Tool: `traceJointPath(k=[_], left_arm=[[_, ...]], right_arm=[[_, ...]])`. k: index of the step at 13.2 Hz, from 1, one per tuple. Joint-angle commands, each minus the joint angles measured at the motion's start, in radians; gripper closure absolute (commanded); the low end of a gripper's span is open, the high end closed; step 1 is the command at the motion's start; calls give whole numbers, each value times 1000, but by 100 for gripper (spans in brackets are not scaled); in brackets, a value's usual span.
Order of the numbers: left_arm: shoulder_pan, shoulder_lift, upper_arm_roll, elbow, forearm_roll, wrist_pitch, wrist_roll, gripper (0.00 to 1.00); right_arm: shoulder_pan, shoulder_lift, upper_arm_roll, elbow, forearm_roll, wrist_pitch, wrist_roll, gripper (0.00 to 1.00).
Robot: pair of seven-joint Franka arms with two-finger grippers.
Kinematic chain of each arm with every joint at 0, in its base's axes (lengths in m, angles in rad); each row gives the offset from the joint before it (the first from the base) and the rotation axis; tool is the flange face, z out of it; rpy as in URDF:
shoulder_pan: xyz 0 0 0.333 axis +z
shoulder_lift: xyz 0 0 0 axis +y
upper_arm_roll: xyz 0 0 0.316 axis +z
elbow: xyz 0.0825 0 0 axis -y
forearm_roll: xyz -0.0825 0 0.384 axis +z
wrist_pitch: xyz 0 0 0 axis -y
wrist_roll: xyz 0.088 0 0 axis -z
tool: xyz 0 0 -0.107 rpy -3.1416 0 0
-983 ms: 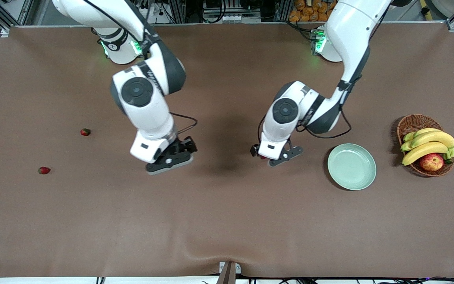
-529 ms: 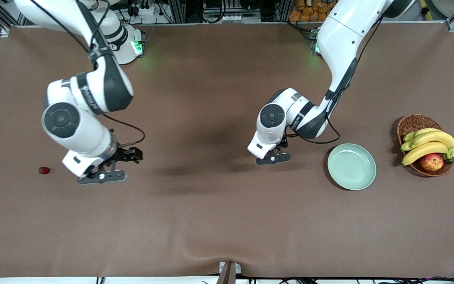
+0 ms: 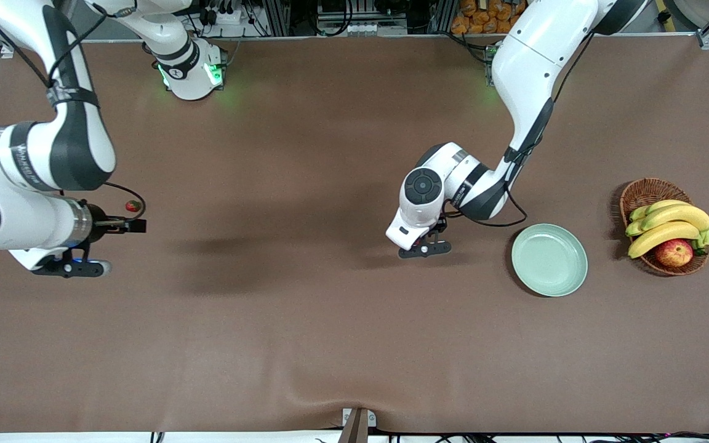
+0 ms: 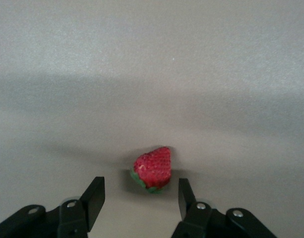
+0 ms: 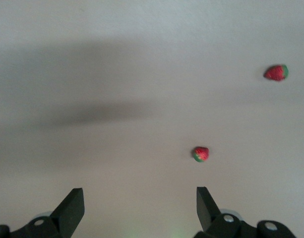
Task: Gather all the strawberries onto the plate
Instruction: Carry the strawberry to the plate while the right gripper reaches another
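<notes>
A small red strawberry [image 4: 153, 168] with a green cap lies on the brown table between the fingers of my left gripper [image 4: 141, 187], which is open with a gap on each side of the berry. In the front view this gripper [image 3: 423, 248] is low over the table beside the pale green plate [image 3: 549, 259], and the hand hides the berry. My right gripper [image 3: 68, 269] is open over the right arm's end of the table. Its wrist view shows two strawberries, one [image 5: 201, 153] close ahead of the gripper [image 5: 139, 194] and one [image 5: 276, 73] farther off. One strawberry [image 3: 133, 205] shows beside the right wrist.
A brown wicker basket [image 3: 650, 187] with bananas [image 3: 668, 224] and a red-yellow apple [image 3: 673, 252] stands at the left arm's end of the table, beside the plate. The plate has nothing on it.
The right arm has swung from mid-table to its own end, over two strawberries. The left gripper has sunk lower and its fingers have narrowed around the strawberry.
</notes>
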Motion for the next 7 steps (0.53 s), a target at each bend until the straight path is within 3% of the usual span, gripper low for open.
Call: traceJointPath(k=[1,6,7], left_arm=[[-3,35,0,49,28,4,4,33],[-3,55,0,67,32,4,4,45],[-3,55,0,66,32,4,4,52]], right_arm=[[-53,-54,21,-128,-16,61,-24,0],[-114,-34,19,-314,-41,255,-96,0],[-139,-29,19,-355,-43,316,-137,0]])
